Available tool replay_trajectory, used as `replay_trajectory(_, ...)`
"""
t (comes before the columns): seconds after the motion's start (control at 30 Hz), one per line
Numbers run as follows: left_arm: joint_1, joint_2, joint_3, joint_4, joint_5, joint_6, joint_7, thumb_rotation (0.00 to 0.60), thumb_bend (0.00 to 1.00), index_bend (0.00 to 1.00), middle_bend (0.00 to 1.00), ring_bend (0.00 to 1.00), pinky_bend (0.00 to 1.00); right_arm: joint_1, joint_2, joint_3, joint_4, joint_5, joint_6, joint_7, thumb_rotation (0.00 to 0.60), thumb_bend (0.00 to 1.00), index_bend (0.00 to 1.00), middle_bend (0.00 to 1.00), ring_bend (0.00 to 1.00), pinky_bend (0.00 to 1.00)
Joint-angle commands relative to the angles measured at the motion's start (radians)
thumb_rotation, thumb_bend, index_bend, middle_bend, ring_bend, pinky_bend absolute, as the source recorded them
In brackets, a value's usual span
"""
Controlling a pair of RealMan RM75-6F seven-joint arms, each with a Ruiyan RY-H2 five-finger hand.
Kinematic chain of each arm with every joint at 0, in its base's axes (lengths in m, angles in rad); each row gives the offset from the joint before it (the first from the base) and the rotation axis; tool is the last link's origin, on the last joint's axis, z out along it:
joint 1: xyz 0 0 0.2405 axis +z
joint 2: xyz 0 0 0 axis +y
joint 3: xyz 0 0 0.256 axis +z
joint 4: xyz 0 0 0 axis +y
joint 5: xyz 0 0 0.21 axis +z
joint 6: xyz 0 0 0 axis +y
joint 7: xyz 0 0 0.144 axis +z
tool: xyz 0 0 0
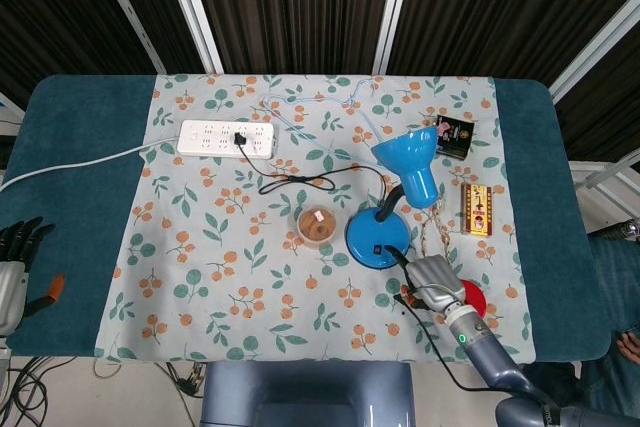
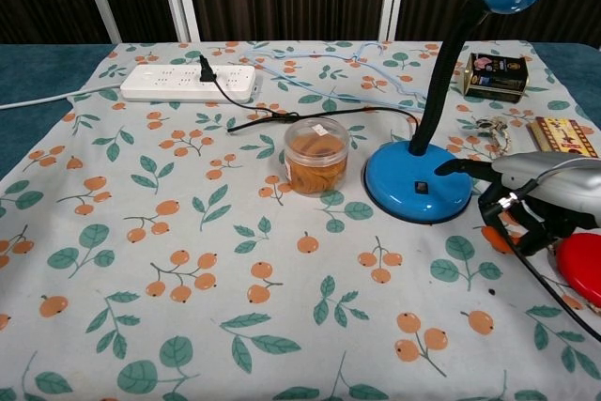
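Lamp base (image 2: 418,183) lies under the right hand (image 2: 531,196), index finger pointing out, the others curled, holding nothing.

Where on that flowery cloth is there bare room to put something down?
Open cloth lies in front of the white power strip and left of the clear snack tub. It is crowded around the blue desk lamp, where the right hand reaches.

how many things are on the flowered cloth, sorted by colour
blue: 2, the desk lamp and the wire hanger
red: 1, the disc
white: 1, the power strip
orange-brown: 1, the snack tub
dark: 1, the small box
yellow and red: 1, the flat box
total: 7
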Motion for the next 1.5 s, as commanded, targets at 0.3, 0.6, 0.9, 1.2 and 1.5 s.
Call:
replay_trajectory(0.3,0.000,0.000,0.000,0.000,0.000,0.000,-0.002,0.600,0.35,0.15,0.07,0.05,0.10,0.034,-0.028,-0.001,0.010,0.053,-0.013,-0.040,0.600,0.56,0.06,0.63,0.74,0.88)
replay_trajectory(0.6,0.000,0.000,0.000,0.001,-0.001,-0.001,-0.002,0.600,0.35,0.15,0.07,0.05,0.10,0.049,-0.033,-0.013,0.009,0.072,-0.014,-0.051,0.600,0.56,0.06,0.63,0.74,0.91)
replay_trajectory(0.9,-0.001,0.000,-0.001,0.001,-0.002,-0.001,-0.003,0.600,0.35,0.15,0.07,0.05,0.10,0.060,-0.035,-0.024,0.013,0.092,-0.019,-0.056,0.600,0.56,0.06,0.63,0.74,0.94)
replay_trajectory(1.2,-0.001,0.001,-0.002,0.002,-0.005,-0.001,-0.004,0.600,0.35,0.15,0.07,0.05,0.10,0.072,-0.033,-0.032,0.017,0.115,-0.020,-0.062,0.600,0.56,0.06,0.63,0.74,0.97)
replay_trajectory(1.5,-0.001,0.001,-0.002,0.002,-0.005,-0.001,-0.004,0.600,0.35,0.15,0.07,0.05,0.10,0.088,-0.027,-0.042,0.020,0.144,-0.034,-0.075,0.600,0.56,0.06,0.63,0.74,0.99)
